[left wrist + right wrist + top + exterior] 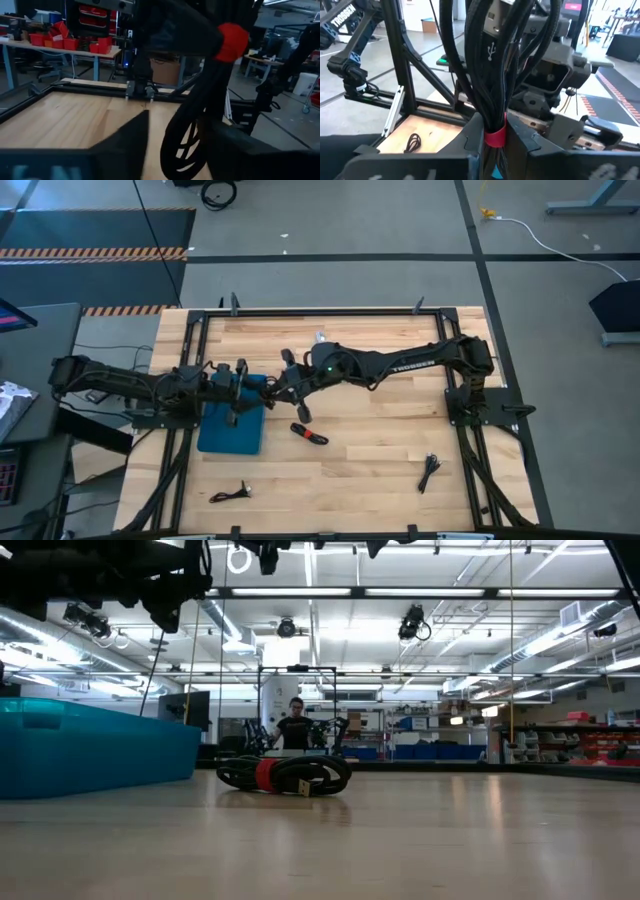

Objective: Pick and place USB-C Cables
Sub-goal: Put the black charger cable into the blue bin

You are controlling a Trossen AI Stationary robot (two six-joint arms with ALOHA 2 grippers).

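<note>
bundle [492, 60] clenched in right gripper [495, 145] over bin [232, 430] at table's [380, 470] left edge | left gripper [240, 380] beside it, jaws around the same bundle, grip unclear | 3 cables on table: red-banded [309, 434] mid, black [231, 495] front-left, black [430, 472] front-right | right half roomy

High view straight down; low view level; both share coiled cable [309, 434] [285, 775].

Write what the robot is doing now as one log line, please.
right pincer: shut on cable bundle | left pincer: alongside, by blue bin | table: three loose cables
</note>
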